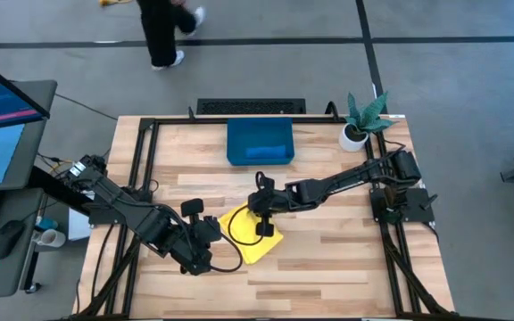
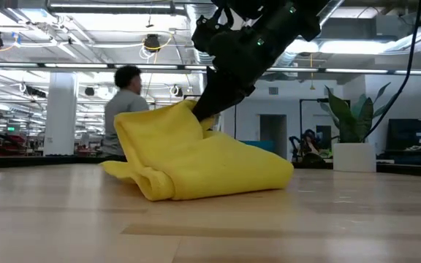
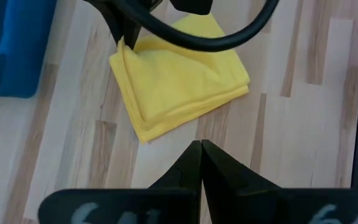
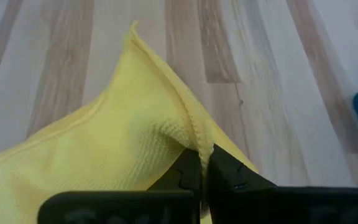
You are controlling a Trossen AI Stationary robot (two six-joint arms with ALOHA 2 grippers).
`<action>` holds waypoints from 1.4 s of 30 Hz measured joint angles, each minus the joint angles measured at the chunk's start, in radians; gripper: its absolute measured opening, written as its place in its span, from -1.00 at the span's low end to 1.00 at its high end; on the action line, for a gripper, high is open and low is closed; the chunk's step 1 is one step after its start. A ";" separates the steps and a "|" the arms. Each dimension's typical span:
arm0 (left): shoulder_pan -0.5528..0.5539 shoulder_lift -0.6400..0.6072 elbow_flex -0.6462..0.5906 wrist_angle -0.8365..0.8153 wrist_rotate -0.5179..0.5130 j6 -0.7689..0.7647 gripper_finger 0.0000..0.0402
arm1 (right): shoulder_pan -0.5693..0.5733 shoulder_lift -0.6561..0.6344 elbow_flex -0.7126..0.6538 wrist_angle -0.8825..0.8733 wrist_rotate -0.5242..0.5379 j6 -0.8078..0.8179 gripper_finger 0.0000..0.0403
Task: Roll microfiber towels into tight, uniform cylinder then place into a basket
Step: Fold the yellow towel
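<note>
- Yellow towel (image 1: 250,234): folded into a loose pad on the bench (image 1: 328,259), near centre, one edge lifted into a peak. Soft, light, limp; likely to sag and unroll.
- Right hand (image 4: 199,163): pinching that raised edge.
- Left hand (image 3: 199,149): clenched, empty, just left of the towel.
- Basket (image 1: 259,143): far centre, blue towel (image 1: 266,152) inside.
- Best hold, by judgement: through all layers at a folded edge.

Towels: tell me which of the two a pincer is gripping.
The yellow towel, folded on the bare table, is pinched at a raised edge by the right pincer. The blue towel lies untouched in the basket.
</note>
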 joint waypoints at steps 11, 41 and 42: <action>0.000 0.000 0.000 0.000 0.000 0.000 -1.00 | -0.009 0.000 0.000 0.035 -0.001 -0.017 -0.45; 0.058 0.005 -0.477 0.681 -0.052 0.247 -1.00 | 0.072 -0.346 0.002 -0.459 0.010 0.018 -0.30; 0.073 0.005 -0.510 0.749 -0.030 0.276 -1.00 | 0.087 -0.349 0.002 -0.477 0.010 0.018 -0.32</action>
